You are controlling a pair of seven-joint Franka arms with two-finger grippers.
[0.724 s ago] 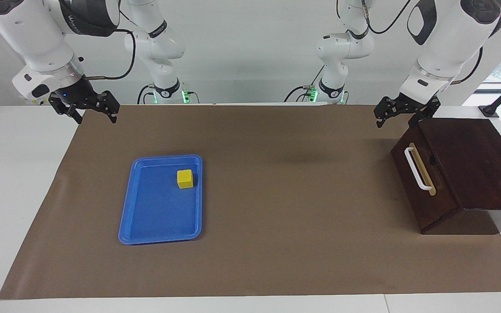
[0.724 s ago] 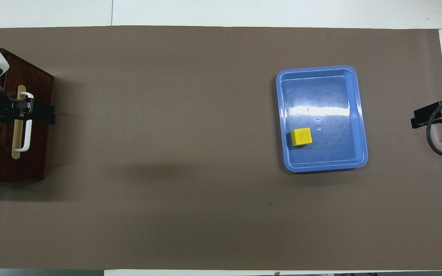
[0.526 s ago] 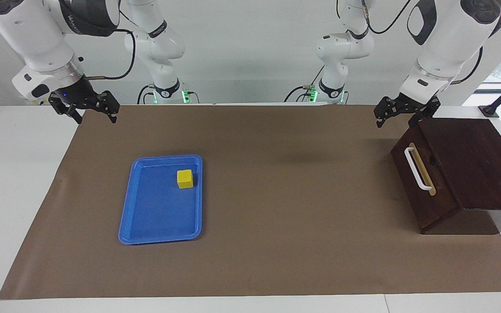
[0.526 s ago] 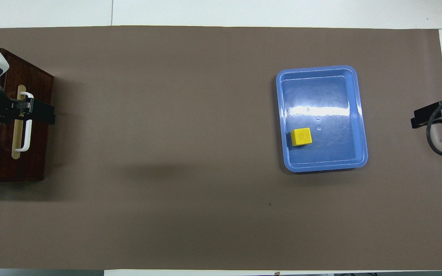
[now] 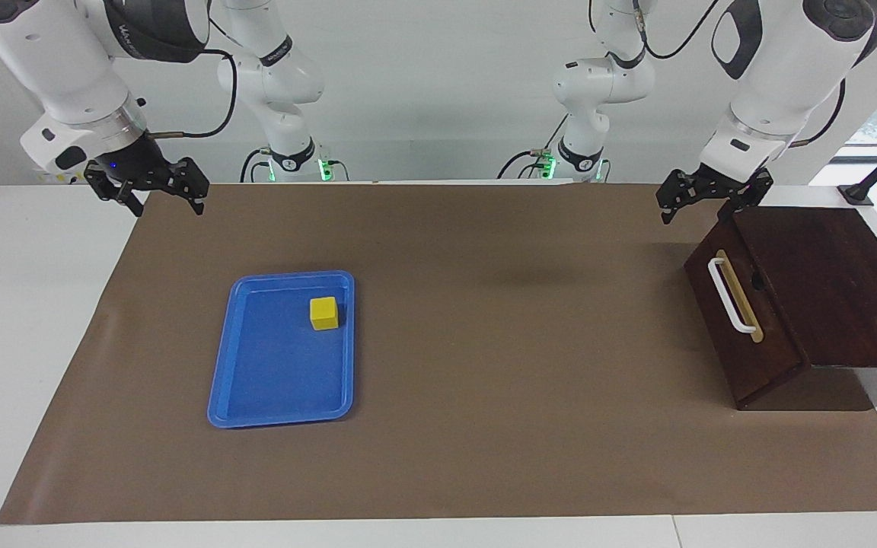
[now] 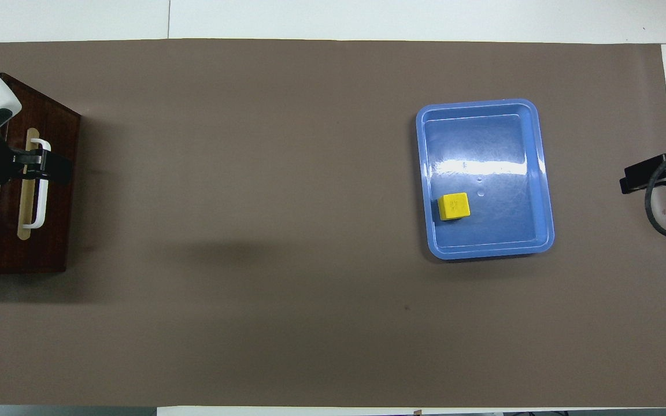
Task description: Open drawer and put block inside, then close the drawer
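The block point(image 5: 323, 313) is bright yellow and it sits in a blue tray point(image 5: 256, 396) with a glossy shine. The drawer point(image 5: 743, 365) has a dark brown wood front — its handle point(image 5: 731, 296) is white, on a tan strip. The mat point(image 5: 499, 457) is plain brown — the table point(image 5: 20, 320) white.

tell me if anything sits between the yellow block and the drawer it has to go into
No object lies on the brown mat between the block, which sits in the blue tray, and the drawer at the left arm's end of the table. The only barrier is the drawer itself: it is closed, its white handle ungrasped.
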